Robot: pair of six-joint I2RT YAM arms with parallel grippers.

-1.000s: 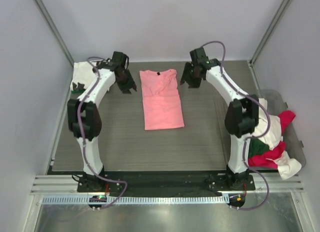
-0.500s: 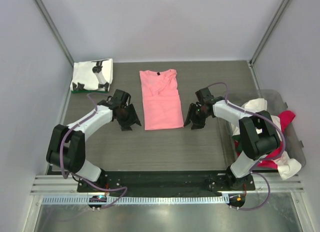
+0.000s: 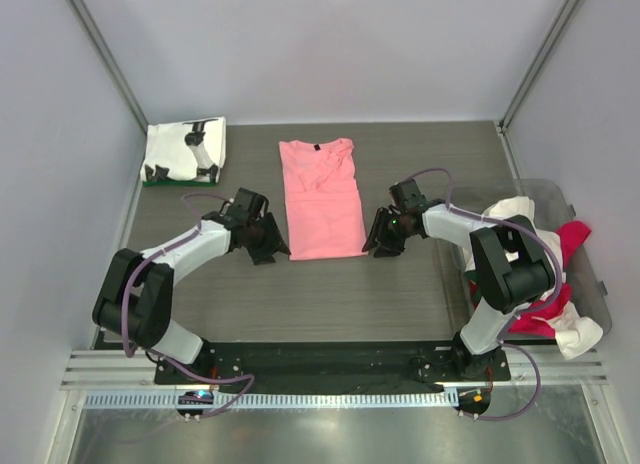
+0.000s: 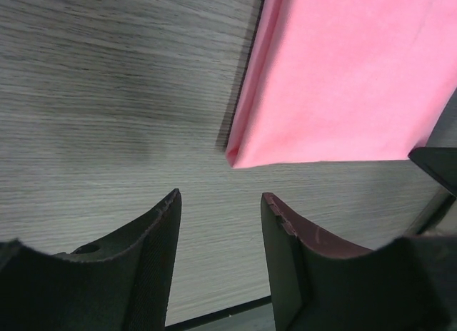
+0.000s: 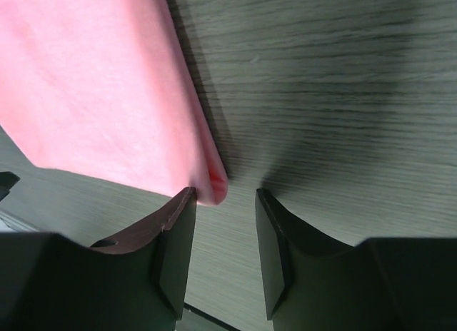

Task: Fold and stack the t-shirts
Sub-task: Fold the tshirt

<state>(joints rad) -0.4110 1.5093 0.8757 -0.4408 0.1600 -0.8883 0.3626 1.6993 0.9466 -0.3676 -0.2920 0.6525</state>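
A salmon-pink t-shirt, folded lengthwise into a strip, lies flat mid-table. My left gripper is open and empty, low over the table just left of the shirt's near left corner. My right gripper is open and empty at the shirt's near right corner; the corner sits just ahead of its left finger. A folded white t-shirt with black print lies at the far left on a dark green one.
A clear bin at the right edge holds a heap of white, red and dark green shirts. Grey walls with metal posts close in the back and sides. A black rail runs along the table's near edge.
Both arms have swung from the shirt's far end down to its near corners. In the last half second each gripper crept closer to its corner. The shirt has not moved.
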